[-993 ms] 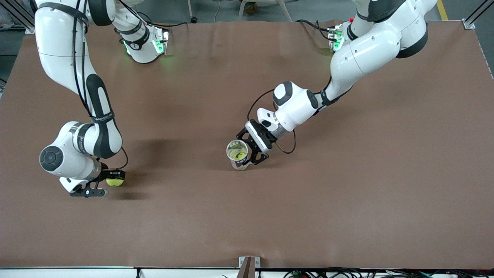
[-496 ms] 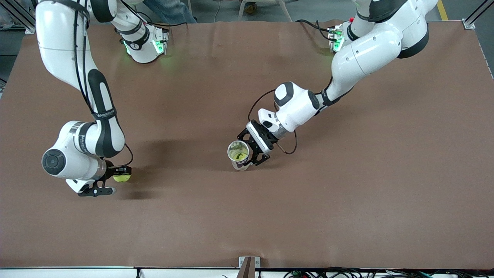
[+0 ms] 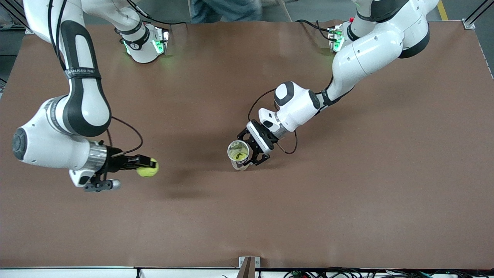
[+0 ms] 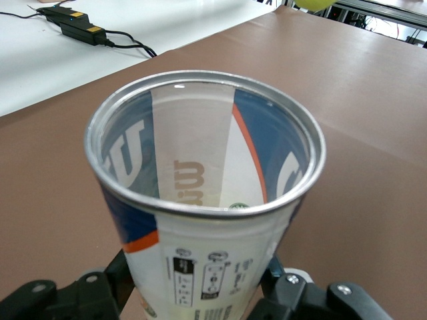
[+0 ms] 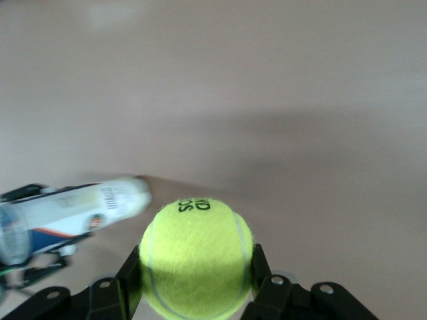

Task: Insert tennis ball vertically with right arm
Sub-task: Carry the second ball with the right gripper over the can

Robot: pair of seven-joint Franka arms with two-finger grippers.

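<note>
My right gripper (image 3: 146, 166) is shut on a yellow-green tennis ball (image 3: 148, 168) and holds it in the air over the brown table, toward the right arm's end. The ball fills the right wrist view (image 5: 196, 265) between the black fingers (image 5: 259, 272). My left gripper (image 3: 251, 151) is shut on a clear tennis ball can (image 3: 238, 154) with a white, blue and orange label, mid-table, its open silver-rimmed mouth facing up. The can's mouth fills the left wrist view (image 4: 205, 143). A ball shows inside the can (image 3: 239, 156). The can also shows in the right wrist view (image 5: 67, 212).
The brown table (image 3: 347, 185) spreads wide around both grippers. The arm bases with green lights (image 3: 156, 45) stand along the table's edge farthest from the front camera. A white surface with a black cable box (image 4: 73, 20) shows past the table edge.
My right arm has lifted and carried the tennis ball toward the can, away from its low spot near the table. The left gripper and the can have stayed put.
</note>
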